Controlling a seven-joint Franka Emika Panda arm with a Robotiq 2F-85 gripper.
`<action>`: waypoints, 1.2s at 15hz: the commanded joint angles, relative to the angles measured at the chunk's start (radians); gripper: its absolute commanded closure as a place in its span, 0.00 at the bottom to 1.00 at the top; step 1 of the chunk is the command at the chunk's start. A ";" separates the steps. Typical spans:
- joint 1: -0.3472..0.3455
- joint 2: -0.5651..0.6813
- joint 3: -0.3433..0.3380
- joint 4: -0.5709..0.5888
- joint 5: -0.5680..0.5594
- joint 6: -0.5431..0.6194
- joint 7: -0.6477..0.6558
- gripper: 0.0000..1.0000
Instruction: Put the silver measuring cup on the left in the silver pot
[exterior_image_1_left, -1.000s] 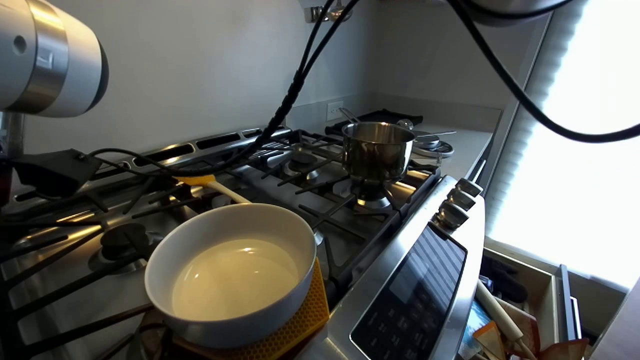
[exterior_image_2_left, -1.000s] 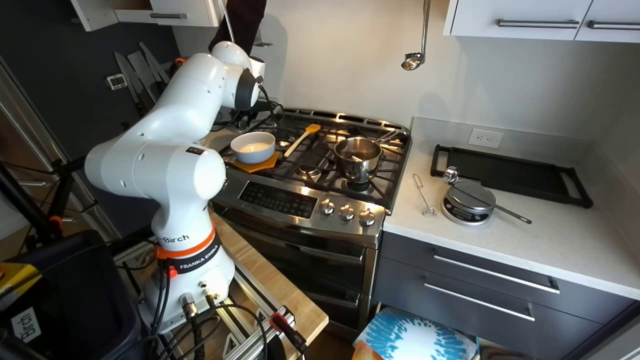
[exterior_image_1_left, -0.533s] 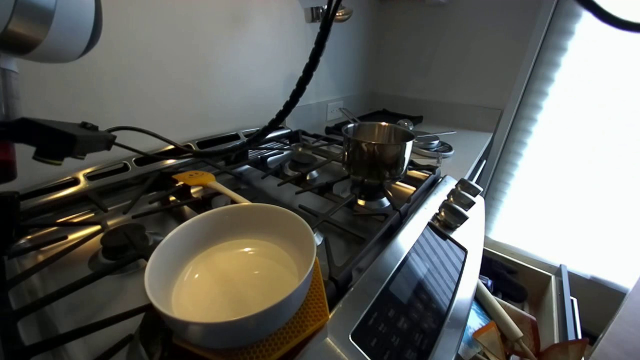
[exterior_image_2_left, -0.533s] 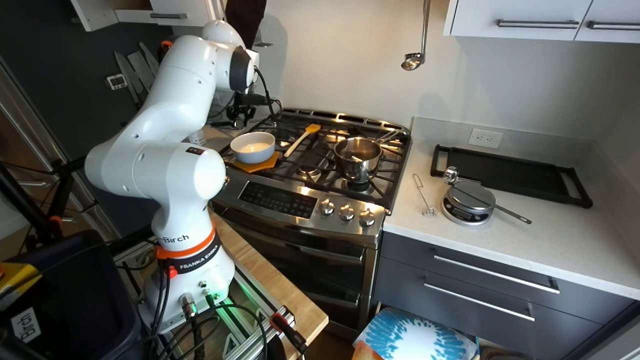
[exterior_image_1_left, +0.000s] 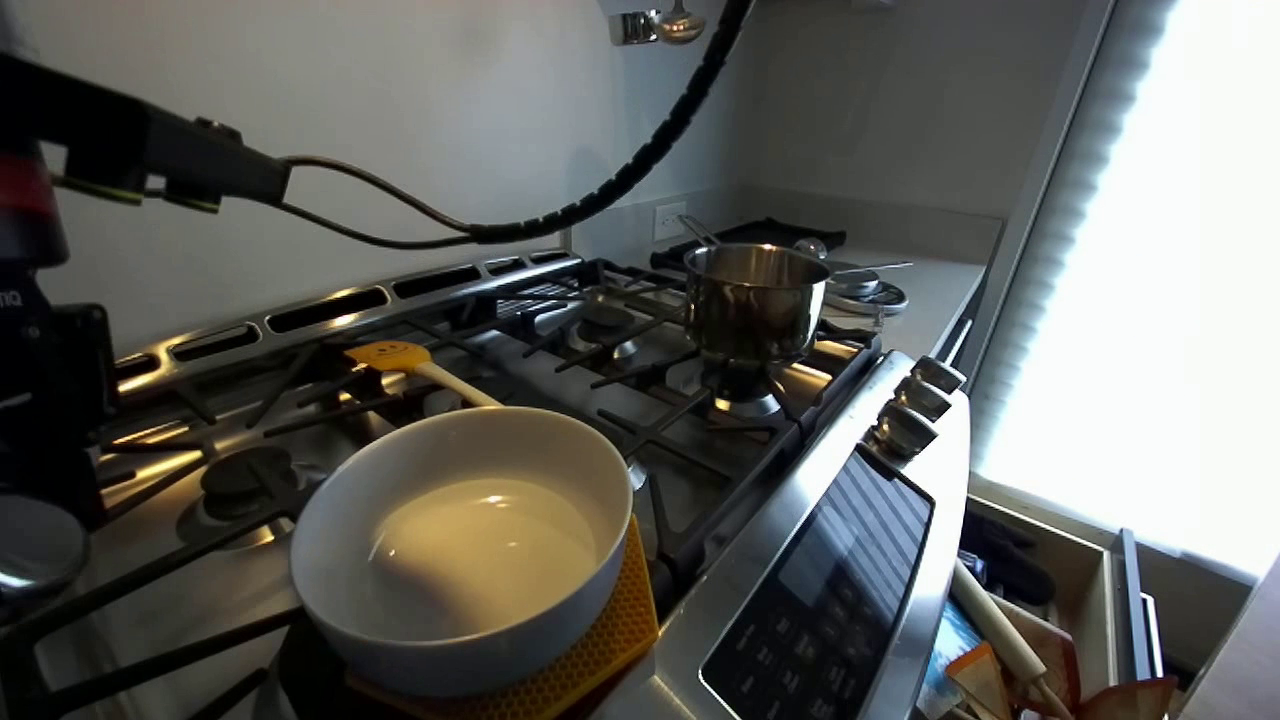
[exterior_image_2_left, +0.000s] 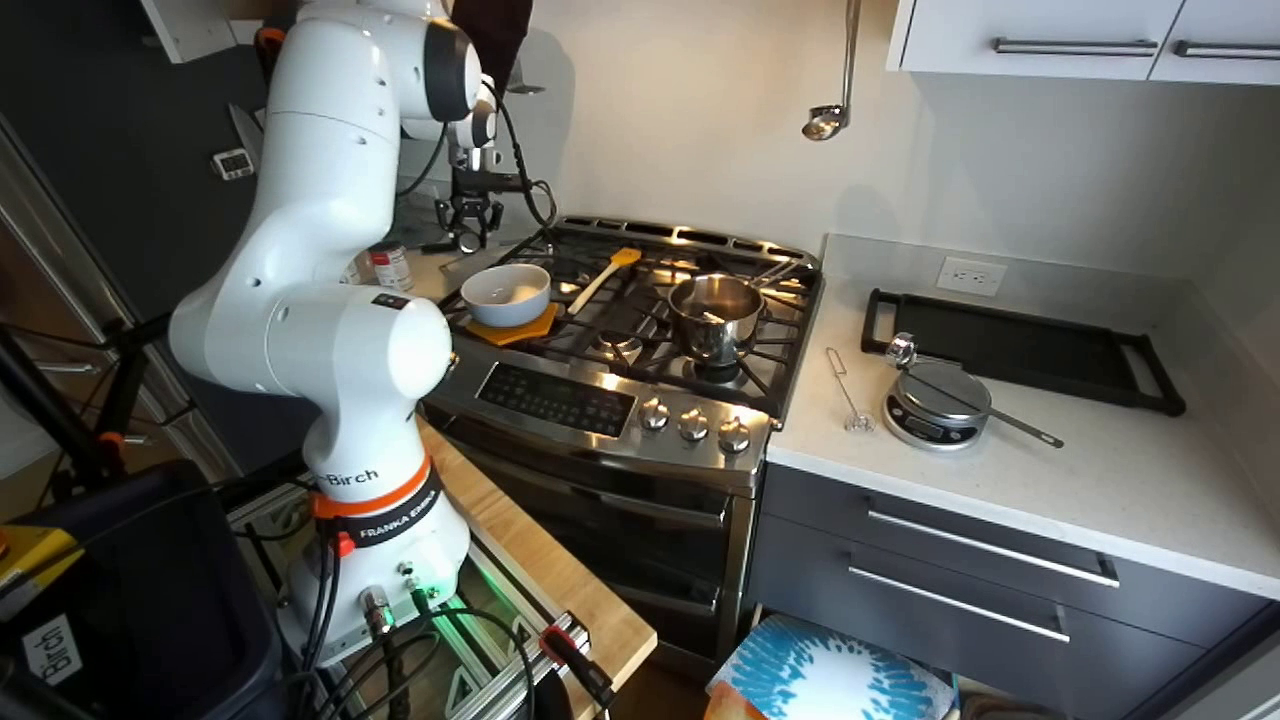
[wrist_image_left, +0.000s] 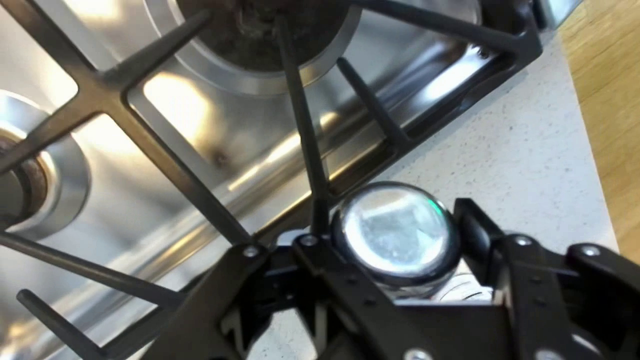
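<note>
The silver measuring cup (wrist_image_left: 397, 227) is a round, mirror-bright metal shape clasped between the fingers in the wrist view. In the exterior views the cup shows at the left edge (exterior_image_1_left: 38, 545) and under the wrist (exterior_image_2_left: 470, 242). My gripper (exterior_image_2_left: 469, 226) is shut on it, above the stove's left border. One black finger pad (wrist_image_left: 477, 225) presses the cup's right side. I cannot make out its handle. The silver pot (exterior_image_2_left: 715, 325), a shiny steel cylinder, stands upright on the burner grate well to my right; most of its inside is hidden in an exterior view (exterior_image_1_left: 755, 310).
A white bowl (exterior_image_1_left: 465, 560) on an orange trivet (exterior_image_1_left: 640, 590) lies between gripper and pot. Behind it is a yellow spatula (exterior_image_1_left: 390, 357). Jars (exterior_image_2_left: 390, 266) stand beneath the gripper's left. A scale (exterior_image_2_left: 935, 410) bearing a long-handled utensil sits on the right counter.
The arm has risen and drawn back, carrying gripper and cup upward. Gripper and cup have come into sight at the left edge of an exterior view. Pot and bowl have stayed put.
</note>
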 joint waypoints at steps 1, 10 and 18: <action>-0.025 -0.160 0.030 -0.200 -0.078 0.051 0.126 0.62; -0.066 -0.122 0.043 -0.219 -0.115 0.358 0.196 0.62; -0.046 -0.261 -0.026 -0.530 -0.263 0.866 0.438 0.62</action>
